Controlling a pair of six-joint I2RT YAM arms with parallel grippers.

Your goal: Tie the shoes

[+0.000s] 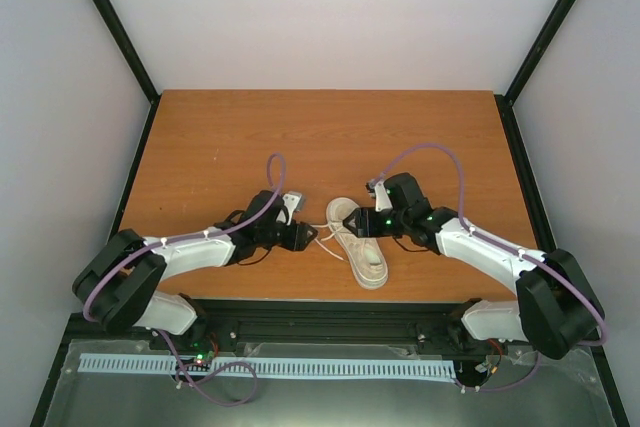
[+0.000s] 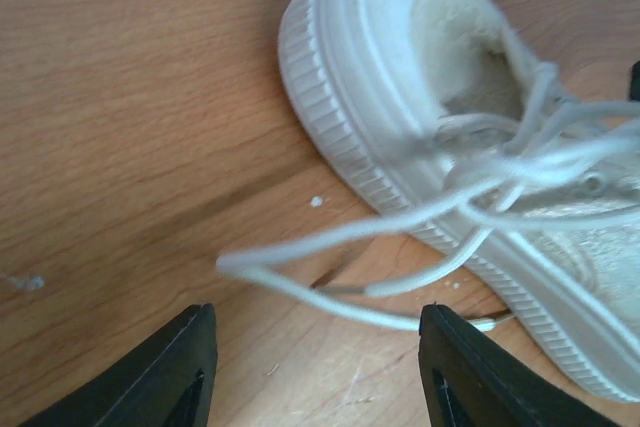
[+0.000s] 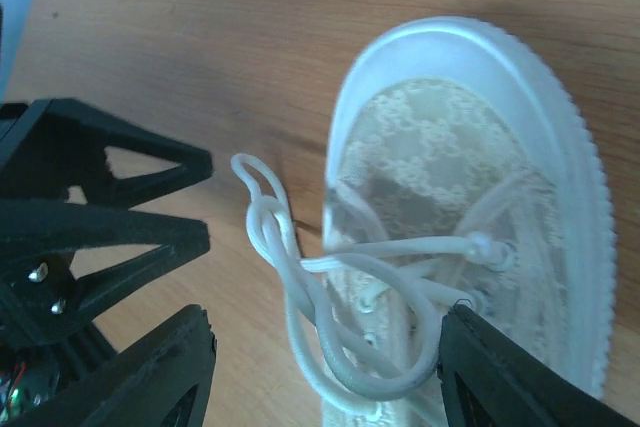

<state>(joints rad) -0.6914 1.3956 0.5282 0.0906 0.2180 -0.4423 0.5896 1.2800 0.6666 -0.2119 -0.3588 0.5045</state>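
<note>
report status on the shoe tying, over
Left gripper jaws open, loose laces just ahead. Right gripper jaws open at the lace loop. Sneaker upright on table between arms, untied. Nothing seen in the way.

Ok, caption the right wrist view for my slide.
Open right gripper poised over the loose white laces of a cream sneaker on the wooden table.

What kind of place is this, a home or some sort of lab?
Probably a robotics lab test cell: a wooden table boxed in by plain white walls and black frame posts, a left arm and right arm mounted at its near edge, one sneaker between them.
</note>
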